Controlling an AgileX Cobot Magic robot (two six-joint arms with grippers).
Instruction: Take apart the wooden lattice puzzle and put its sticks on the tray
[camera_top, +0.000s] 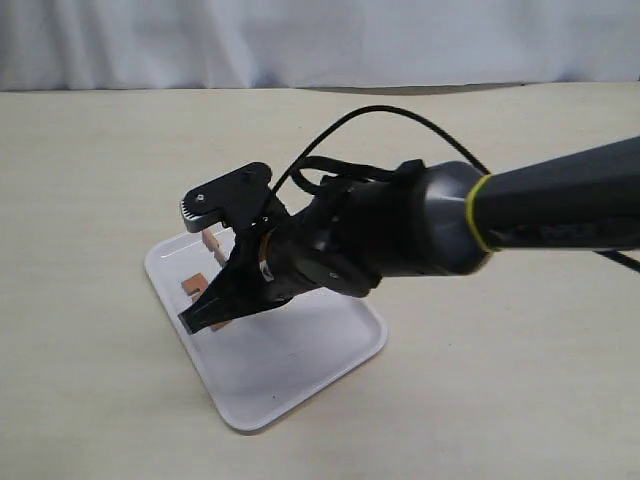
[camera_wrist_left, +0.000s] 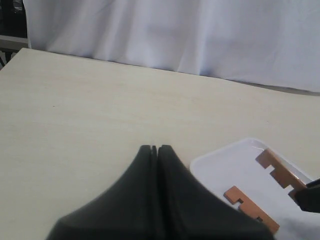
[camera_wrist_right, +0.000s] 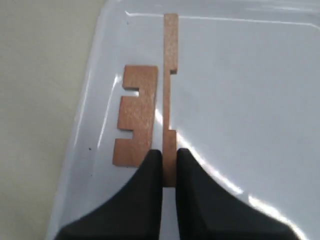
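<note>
My right gripper (camera_wrist_right: 170, 152) is shut on the near end of a reddish-brown stick (camera_wrist_right: 170, 100), which stands on its thin edge over the white tray (camera_wrist_right: 250, 100). A second notched stick (camera_wrist_right: 136, 117) lies flat on the tray right beside it. In the exterior view the right gripper (camera_top: 190, 318) is low over the tray (camera_top: 290, 375), with two sticks (camera_top: 195, 285) (camera_top: 212, 240) close by. My left gripper (camera_wrist_left: 153, 148) is shut on nothing above bare table beside the tray (camera_wrist_left: 225, 165), where two sticks (camera_wrist_left: 250, 207) (camera_wrist_left: 277, 167) show. No assembled lattice puzzle is in view.
The right arm (camera_top: 520, 210) reaches in from the right, with a black cable (camera_top: 400, 112) looping above it. Pale tabletop (camera_top: 100, 180) surrounds the tray. A white curtain (camera_top: 300, 40) closes off the back.
</note>
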